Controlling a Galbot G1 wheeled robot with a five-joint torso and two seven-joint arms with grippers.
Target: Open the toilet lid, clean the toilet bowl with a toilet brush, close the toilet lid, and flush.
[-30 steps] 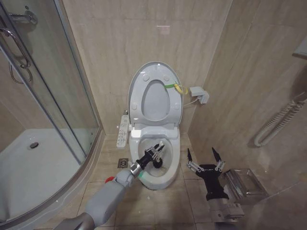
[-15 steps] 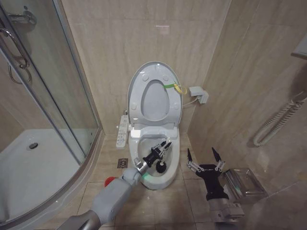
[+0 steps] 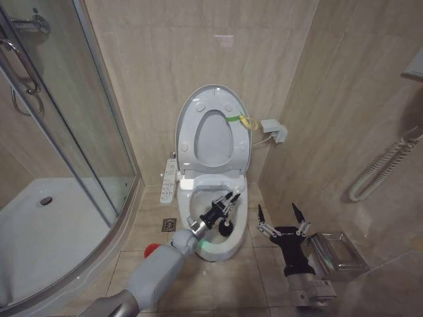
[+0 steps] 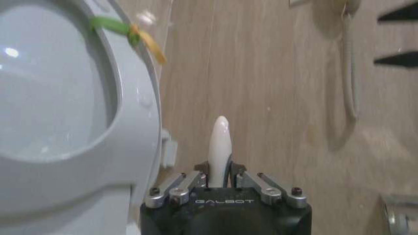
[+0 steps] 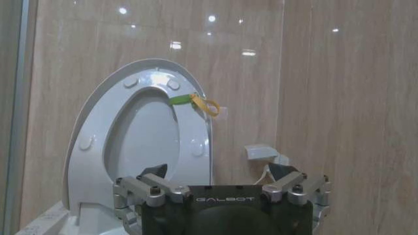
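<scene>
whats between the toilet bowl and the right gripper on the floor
Nothing: in the head view, bare floor tile separates the toilet bowl from the open right gripper.

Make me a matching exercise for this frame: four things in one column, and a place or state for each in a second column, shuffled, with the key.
Things
1. toilet lid
2. toilet brush
3. left pincer
4. right pincer

States
A. open, waiting above the floor tiles right of the toilet
B. shut on the pale handle, over the toilet bowl
C. raised upright against the wall
D. dark head down inside the bowl

Pairs: 1-C, 2-D, 3-B, 4-A
</scene>
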